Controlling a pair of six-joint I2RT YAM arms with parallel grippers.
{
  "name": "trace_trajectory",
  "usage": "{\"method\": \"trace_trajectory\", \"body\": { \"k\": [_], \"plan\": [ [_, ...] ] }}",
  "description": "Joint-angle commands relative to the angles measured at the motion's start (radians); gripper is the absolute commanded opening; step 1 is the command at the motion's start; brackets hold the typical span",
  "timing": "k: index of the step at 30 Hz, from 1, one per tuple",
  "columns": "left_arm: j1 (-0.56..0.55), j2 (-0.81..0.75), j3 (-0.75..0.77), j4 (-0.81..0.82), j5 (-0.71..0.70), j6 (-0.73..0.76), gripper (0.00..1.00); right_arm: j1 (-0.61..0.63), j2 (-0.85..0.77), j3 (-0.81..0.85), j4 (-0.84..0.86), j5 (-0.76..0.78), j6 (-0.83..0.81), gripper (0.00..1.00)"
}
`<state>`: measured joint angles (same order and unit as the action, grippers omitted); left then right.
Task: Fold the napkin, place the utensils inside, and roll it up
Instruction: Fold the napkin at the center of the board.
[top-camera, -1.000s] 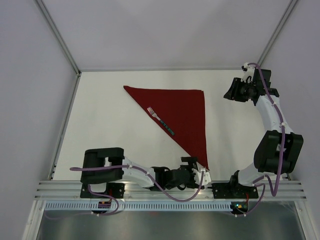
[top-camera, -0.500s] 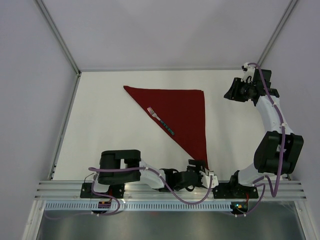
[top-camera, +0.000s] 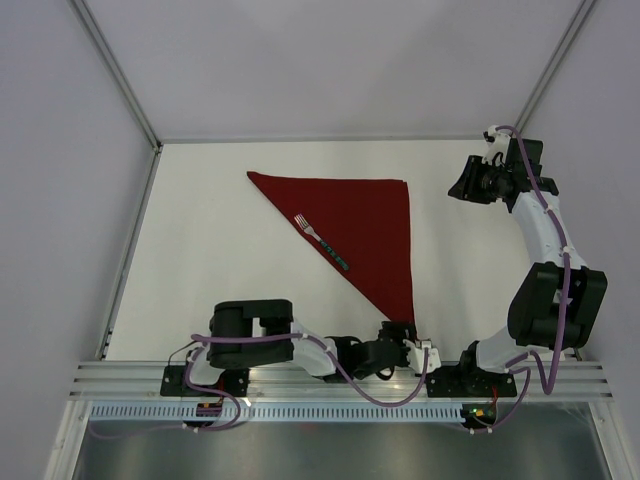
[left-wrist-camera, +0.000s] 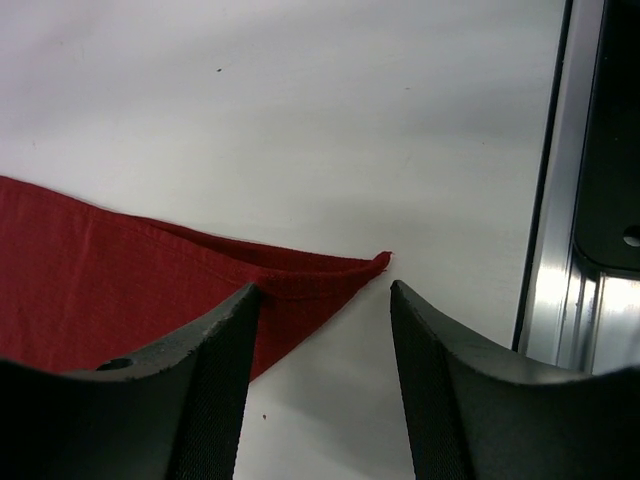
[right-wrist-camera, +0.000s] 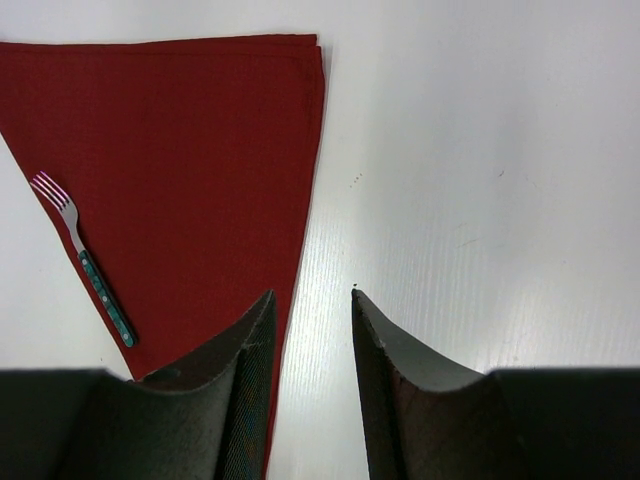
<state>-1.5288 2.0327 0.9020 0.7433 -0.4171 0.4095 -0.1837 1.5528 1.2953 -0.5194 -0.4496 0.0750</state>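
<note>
Swung inward, my left gripper (left-wrist-camera: 322, 300) straddles the napkin (left-wrist-camera: 100, 290) corner, jaws apart to pinch it; right gripper (right-wrist-camera: 311, 300) waits, likewise apart.

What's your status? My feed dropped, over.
Left gripper open, astride napkin near corner. Right gripper open, empty. Napkin folded triangular, fork along its edge. Nothing blocking.
</note>
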Motion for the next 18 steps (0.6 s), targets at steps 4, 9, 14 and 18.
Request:
{"method": "trace_trajectory", "body": {
  "k": [4,9,14,18],
  "plan": [
    [0.024,0.035,0.023,0.015,0.023,-0.027,0.55,-0.003,-0.037,-0.011,0.029,-0.012,0.003,0.41],
    [0.036,0.041,0.046,-0.041,0.050,-0.057,0.49,-0.003,-0.039,-0.014,0.030,-0.014,0.005,0.41],
    [0.044,0.046,0.075,-0.094,0.086,-0.089,0.41,-0.003,-0.039,-0.016,0.030,-0.015,0.005,0.41],
    [0.045,0.035,0.104,-0.139,0.118,-0.115,0.17,-0.003,-0.039,-0.017,0.032,-0.015,0.005,0.41]
  ]
}}
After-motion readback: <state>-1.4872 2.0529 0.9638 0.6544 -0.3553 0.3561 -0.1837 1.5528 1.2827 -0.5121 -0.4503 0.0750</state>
